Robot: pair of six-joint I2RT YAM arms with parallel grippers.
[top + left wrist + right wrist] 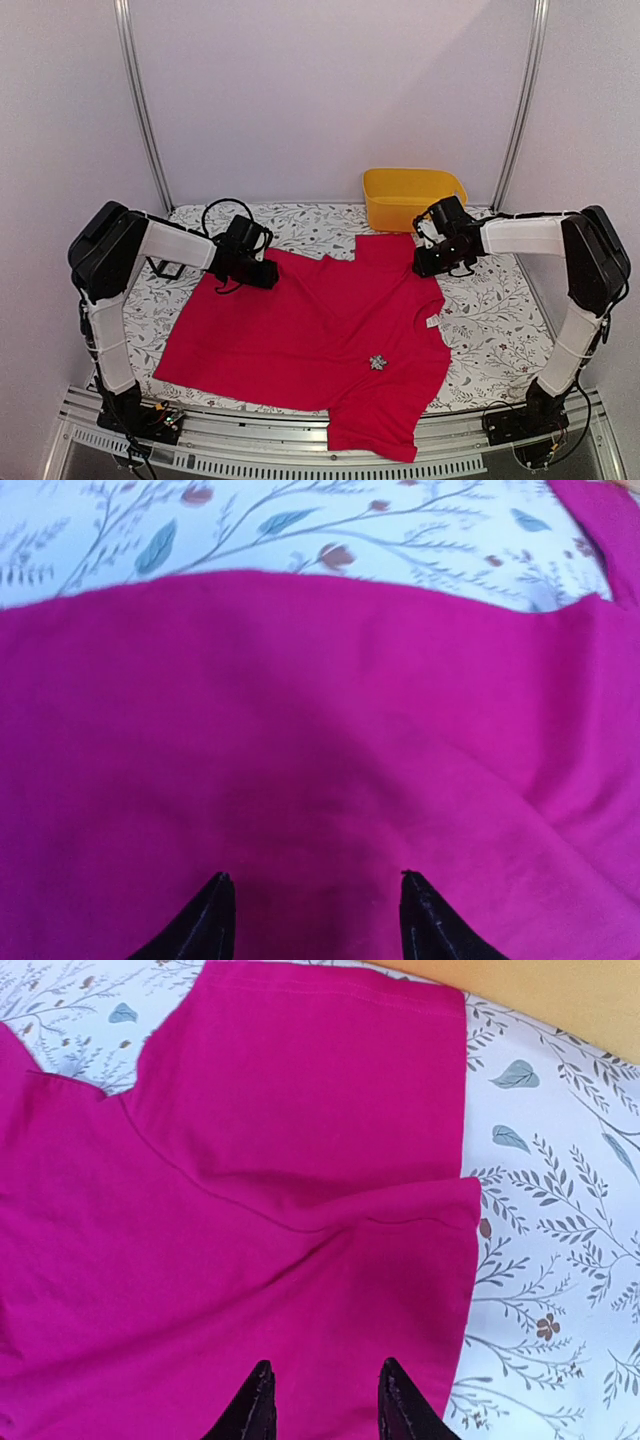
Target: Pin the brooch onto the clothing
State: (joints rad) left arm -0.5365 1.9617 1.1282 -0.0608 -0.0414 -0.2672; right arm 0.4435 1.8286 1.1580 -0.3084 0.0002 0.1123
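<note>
The red-pink T-shirt [320, 330] lies flat on the floral tablecloth; it also fills the left wrist view [320, 730] and the right wrist view [280, 1210]. The small silvery brooch [377, 362] sits on the shirt's front, near the lower right. The white neck label [432, 322] shows at the shirt's right edge. My left gripper [268, 272] is partly open over the shirt's upper left edge; its fingertips [215, 910] are down at the fabric. My right gripper [428, 262] is open and empty over the shirt's upper right part, fingertips [255, 1400] above the fabric.
A yellow bin [412, 195] stands at the back, just behind the right gripper. The floral tablecloth [500, 310] shows around the shirt. A metal rail [300, 450] runs along the near edge, and the shirt's lower part hangs over it.
</note>
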